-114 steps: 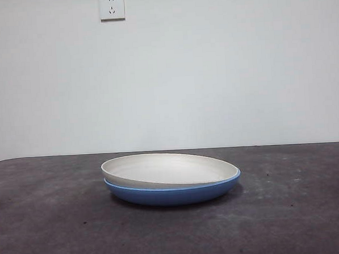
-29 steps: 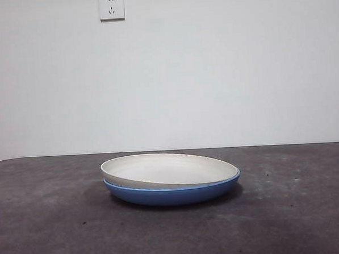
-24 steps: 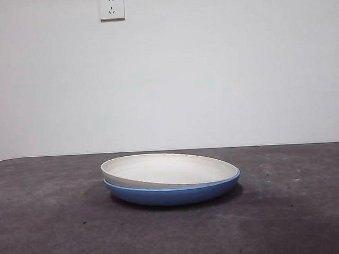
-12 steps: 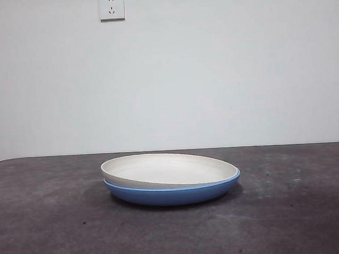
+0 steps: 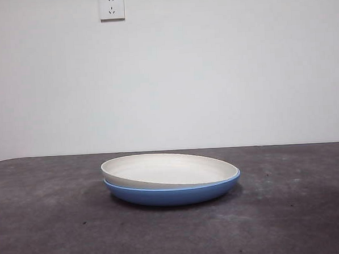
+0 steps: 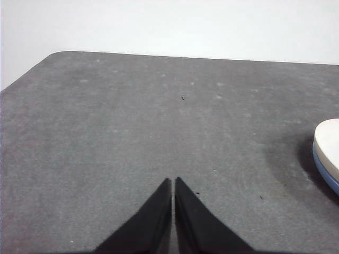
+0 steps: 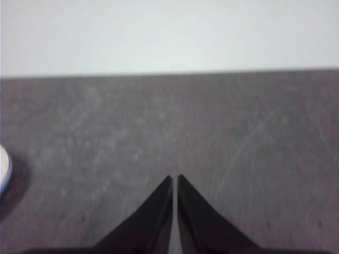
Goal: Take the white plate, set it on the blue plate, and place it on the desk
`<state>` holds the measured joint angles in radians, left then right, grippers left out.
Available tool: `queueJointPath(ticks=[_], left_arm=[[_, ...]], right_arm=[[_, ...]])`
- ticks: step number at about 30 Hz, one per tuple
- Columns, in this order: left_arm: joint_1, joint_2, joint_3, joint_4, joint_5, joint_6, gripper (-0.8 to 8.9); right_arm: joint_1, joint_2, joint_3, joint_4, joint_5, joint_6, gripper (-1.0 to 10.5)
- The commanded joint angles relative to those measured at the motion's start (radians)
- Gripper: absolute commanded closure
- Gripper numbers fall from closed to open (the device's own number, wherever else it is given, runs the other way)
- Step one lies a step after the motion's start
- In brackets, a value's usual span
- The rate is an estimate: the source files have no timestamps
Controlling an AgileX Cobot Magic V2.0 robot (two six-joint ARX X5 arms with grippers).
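Cream plate: the white plate (image 5: 169, 169) sits nested on top of the blue plate (image 5: 173, 193), slightly tilted, its left rim riding higher and overhanging a little, its right rim sunk inside the blue rim.
Blue plate: rests flat on the tabletop (image 5: 49, 224), near the middle of the front view, with a soft shadow around its base.
Tabletop: dark grey-brown, rough and mottled, with small specks; nothing else lies on it around the plates.
Background: a plain pale wall (image 5: 212, 73) behind the tabletop, with a white wall socket (image 5: 111, 6) high up, left of centre.
Left gripper (image 6: 173, 182): hangs over bare tabletop, jaws pressed together with nothing between them; the edge of the stacked plates shows at the side of its wrist view, well apart from the tips.
Right gripper (image 7: 175, 179): also over bare tabletop, jaws clenched on nothing; only a sliver of the plates' rim shows at the far edge of its blurred view.
Obstructions: neither arm appears in the front view, and nothing stands between either gripper and the plates.
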<state>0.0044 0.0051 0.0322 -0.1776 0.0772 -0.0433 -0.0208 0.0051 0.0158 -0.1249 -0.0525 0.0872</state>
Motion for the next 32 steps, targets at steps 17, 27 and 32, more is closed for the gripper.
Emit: queueJointPath(ticks=[17,27,32], left_arm=[[0.003,-0.002,-0.020,-0.009,0.000,-0.006,8.04],[0.003,-0.002,-0.020,-0.009,0.000,-0.006,8.04],[0.003,-0.002,-0.020,-0.009,0.000,-0.006,8.04]], right_arm=[[-0.002,-0.002,-0.005,-0.033,0.001,0.036,9.4],[-0.002,-0.002,-0.005,-0.033,0.001,0.037,9.4],[-0.002,-0.002,-0.005,-0.033,0.001,0.037,9.4]])
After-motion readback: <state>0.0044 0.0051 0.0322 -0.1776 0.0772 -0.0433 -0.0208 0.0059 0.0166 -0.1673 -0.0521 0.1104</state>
